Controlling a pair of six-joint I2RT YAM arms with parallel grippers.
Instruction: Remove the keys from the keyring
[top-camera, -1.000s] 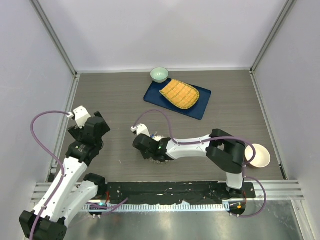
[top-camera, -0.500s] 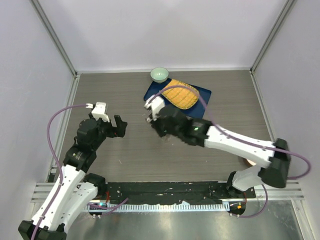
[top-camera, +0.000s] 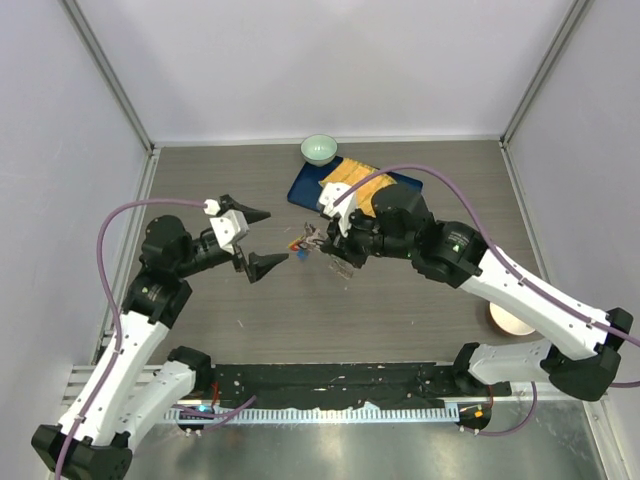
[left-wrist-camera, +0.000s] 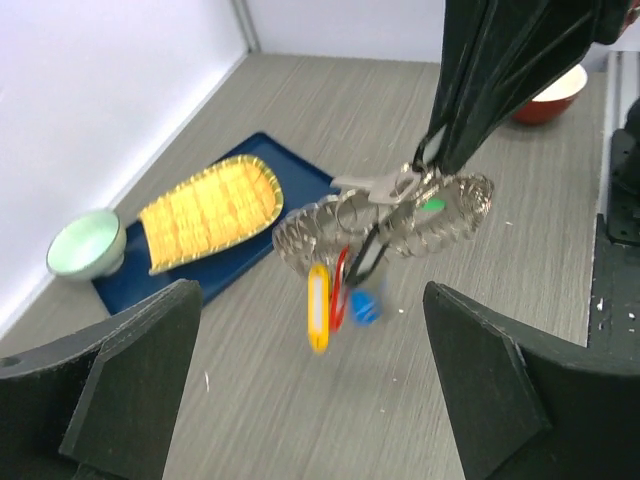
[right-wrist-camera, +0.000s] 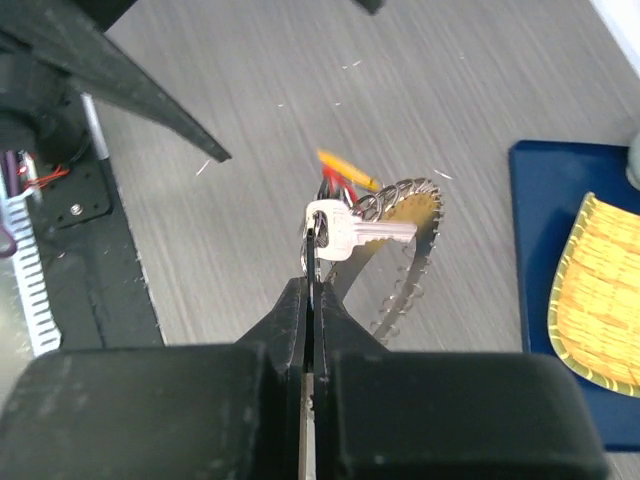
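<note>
The keyring (top-camera: 328, 250) hangs in the air above the middle of the table, a thin ring fringed with small silvery loops (left-wrist-camera: 400, 215). Yellow (left-wrist-camera: 318, 305), red and blue tags dangle below it. My right gripper (top-camera: 322, 240) is shut on the keyring's top edge, next to a larger silver key (right-wrist-camera: 352, 229); its jaws (right-wrist-camera: 312, 275) are pressed together on the thin metal. My left gripper (top-camera: 262, 240) stands wide open just left of the ring, pointing at it, with nothing between its fingers (left-wrist-camera: 140, 370). The dangling tags are blurred.
A blue tray (top-camera: 400, 215) with a yellow woven mat (left-wrist-camera: 205, 210) lies at the back, a small green bowl (top-camera: 319, 149) beside it. A cream bowl (top-camera: 508, 320) sits at the right, partly under the right arm.
My right arm has lifted the keyring off the table and carried it up and back. My left arm has swung right, turning its open gripper toward the ring.
</note>
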